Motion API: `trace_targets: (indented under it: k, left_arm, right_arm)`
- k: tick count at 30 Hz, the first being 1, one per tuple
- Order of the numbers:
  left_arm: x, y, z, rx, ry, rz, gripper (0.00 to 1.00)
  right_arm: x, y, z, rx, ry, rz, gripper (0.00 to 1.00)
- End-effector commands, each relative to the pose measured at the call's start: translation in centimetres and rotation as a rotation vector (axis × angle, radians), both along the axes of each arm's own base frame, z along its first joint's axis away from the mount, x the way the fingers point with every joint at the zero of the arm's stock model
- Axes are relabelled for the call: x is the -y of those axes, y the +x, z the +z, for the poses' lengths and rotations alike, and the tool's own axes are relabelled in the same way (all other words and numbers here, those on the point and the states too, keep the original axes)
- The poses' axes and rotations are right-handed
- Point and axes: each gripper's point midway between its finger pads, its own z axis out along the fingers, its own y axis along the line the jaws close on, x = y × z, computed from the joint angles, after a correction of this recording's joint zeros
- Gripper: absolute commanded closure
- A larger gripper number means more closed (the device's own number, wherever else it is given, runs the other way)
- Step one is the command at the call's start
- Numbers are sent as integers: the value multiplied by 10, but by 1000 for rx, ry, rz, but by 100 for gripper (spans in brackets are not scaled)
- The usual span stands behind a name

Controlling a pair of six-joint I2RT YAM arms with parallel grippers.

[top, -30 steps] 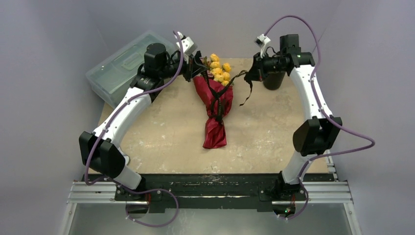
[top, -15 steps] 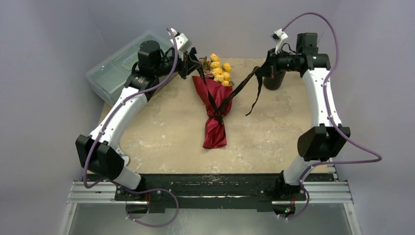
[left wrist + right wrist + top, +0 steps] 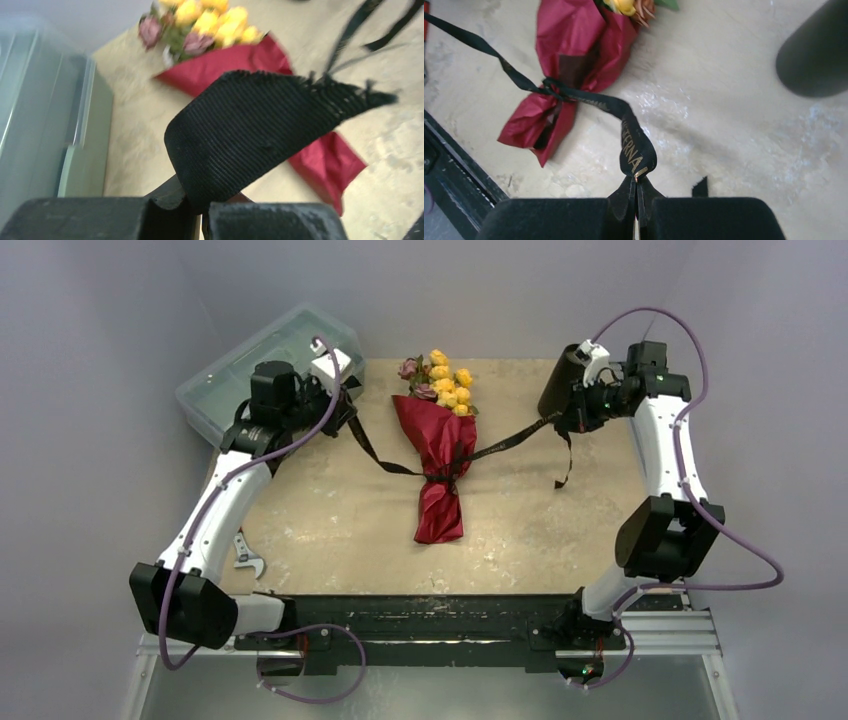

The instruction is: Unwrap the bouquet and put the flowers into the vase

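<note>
While the knot is not yet undone, the step in hand is judged to be untying the bouquet [image 3: 440, 455]. Close to the bench's [image 3: 340, 530] near edge, toward its left corner, lies a small wrench [image 3: 247, 558]. At mid-bench the bouquet rests flat in its red paper [image 3: 574, 45]. Its twisted stem end points to the near edge and the flowers [image 3: 440, 375] to the far edge. The black ribbon [image 3: 500, 445] is knotted at the wrap's waist and runs out to both sides. The left gripper [image 3: 202, 210] is clenched on one ribbon end, toward the left edge. The right gripper [image 3: 636, 200] is clenched on the other end, toward the right edge. The black vase [image 3: 556, 385] stands near the far right corner. A translucent lidded plastic box [image 3: 250, 370] sits at the far left corner. The next move probably calls for drawing the ends further apart until the knot slips, then opening the paper. The bench top is beige and scuffed, and plain lilac-grey walls [image 3: 120, 300] enclose it.
</note>
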Motion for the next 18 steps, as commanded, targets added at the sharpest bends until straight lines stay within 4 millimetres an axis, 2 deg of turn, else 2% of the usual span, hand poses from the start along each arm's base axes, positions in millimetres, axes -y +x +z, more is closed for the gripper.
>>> trace_targets:
  k: [1,5,11,18]
  left_arm:
    - [-61,5,-42,-38,226,207,100]
    - [-83,-6,-66,-35,350,227,100]
    - [-112,-28,-120,-127,535,240,100]
    - [-132,-46,-167,-185,688,215,100]
  right_arm:
    - [35,-1,-11,25,-127,-30,100]
    - [58,2,-25,1,-174,-51,100]
    - [82,0,-53,-48,-262,-74,100]
    - [102,2,-81,-96,-343,-129,100]
